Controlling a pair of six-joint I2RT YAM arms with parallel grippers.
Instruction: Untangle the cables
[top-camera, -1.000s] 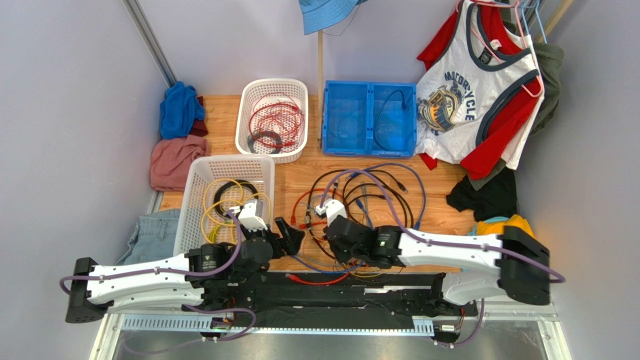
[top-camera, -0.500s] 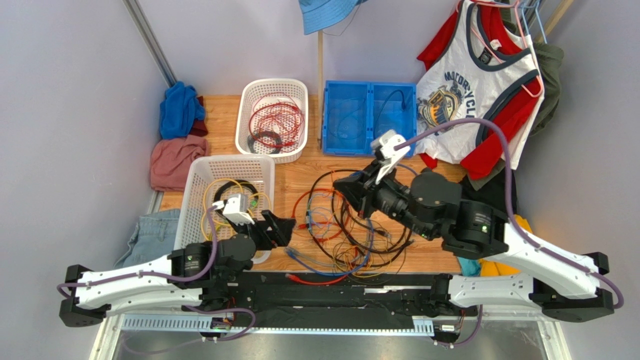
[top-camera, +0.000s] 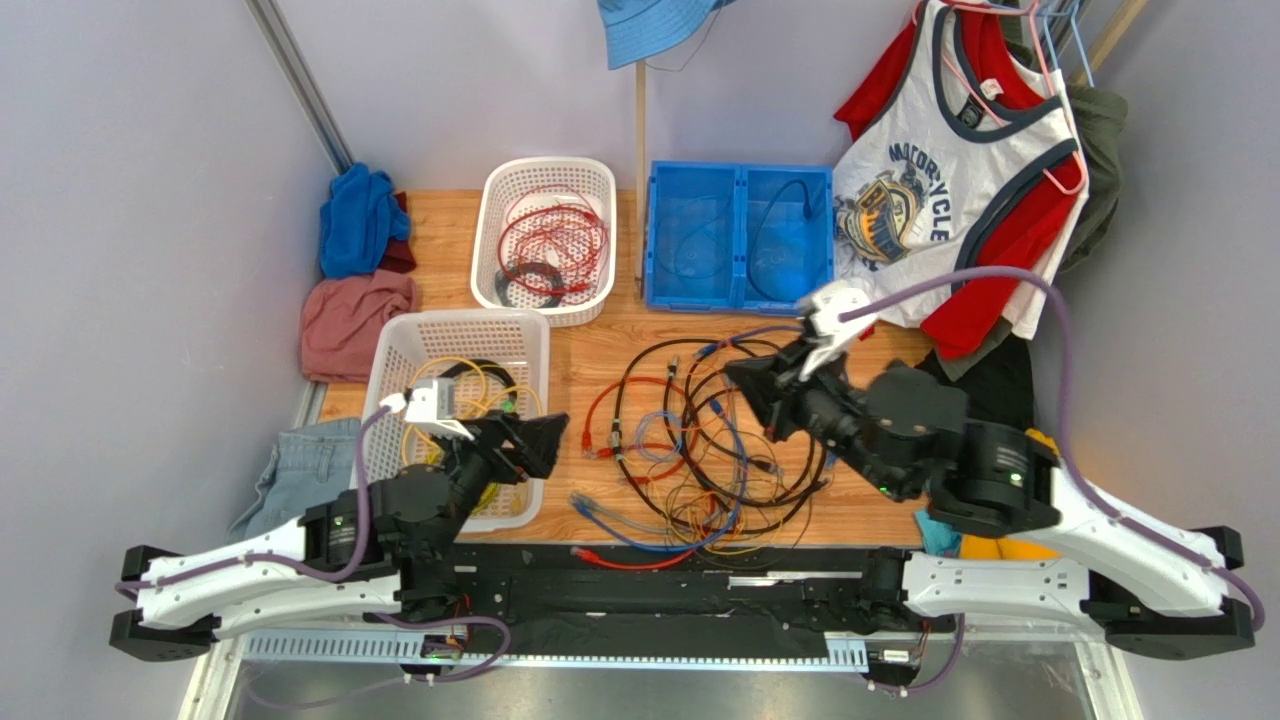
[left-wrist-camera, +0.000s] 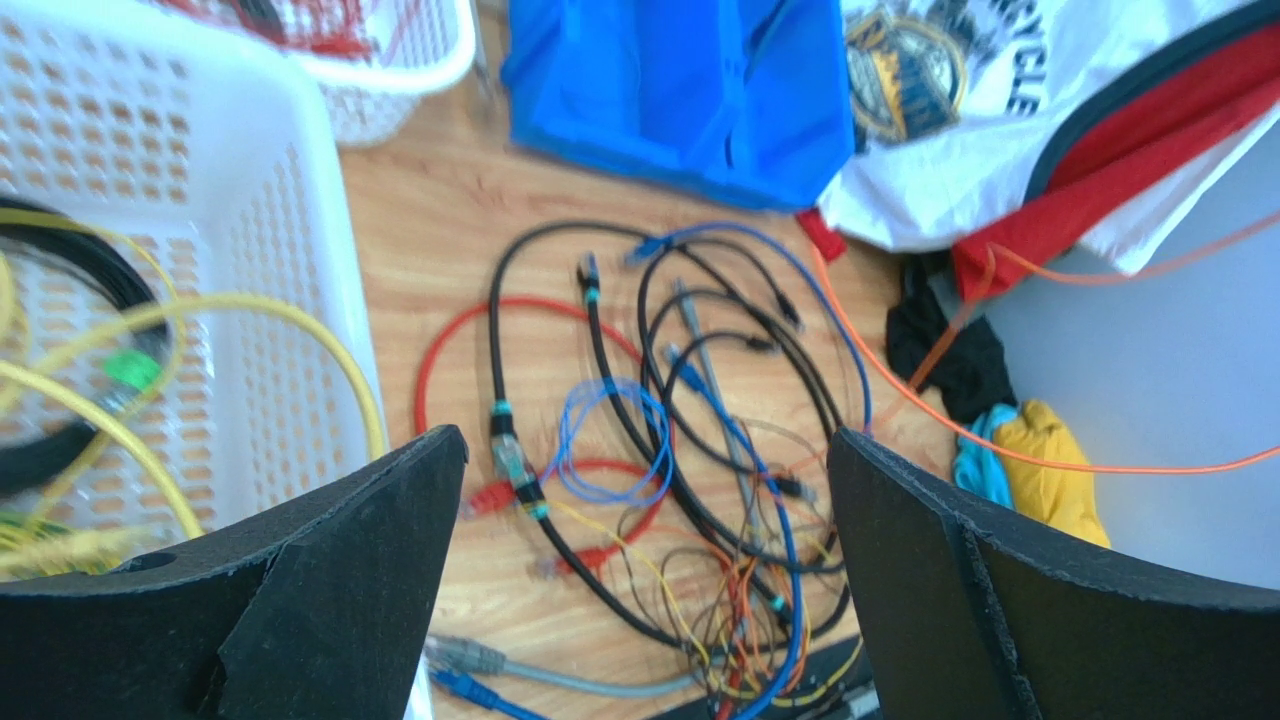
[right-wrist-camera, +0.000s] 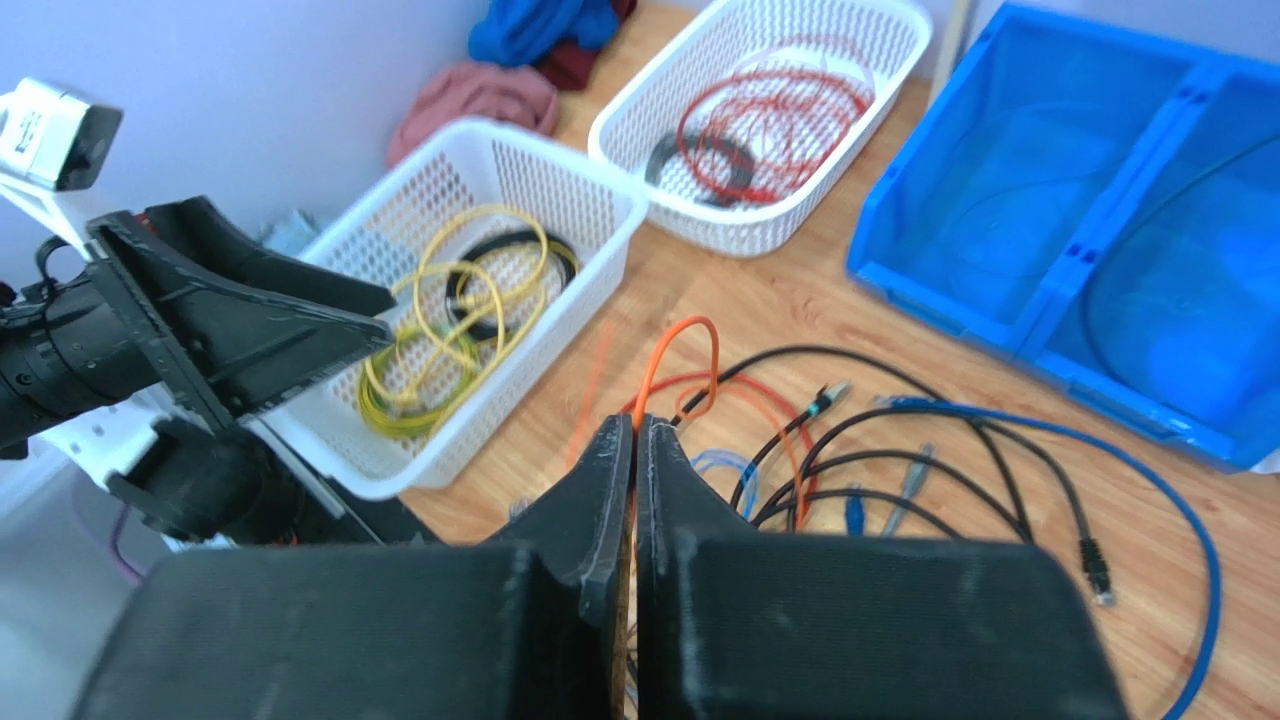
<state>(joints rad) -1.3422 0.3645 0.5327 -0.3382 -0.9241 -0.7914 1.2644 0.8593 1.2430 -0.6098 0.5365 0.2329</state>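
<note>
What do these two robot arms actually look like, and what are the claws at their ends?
The left arm and right arm have white shells with black round joints. A thick purple-grey hose runs along each. The left gripper and right gripper each have two black wedge-shaped fingers, with a small white camera box at the wrist.

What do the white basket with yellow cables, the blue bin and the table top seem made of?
White lattice basket holding yellow cables: probably moulded plastic, slightly glossy, regular grid of holes. Blue two-compartment bin: likely rigid plastic, smooth, uniform colour. Table top: wood or wood-look laminate, matte; pale brown grain shows.
</note>
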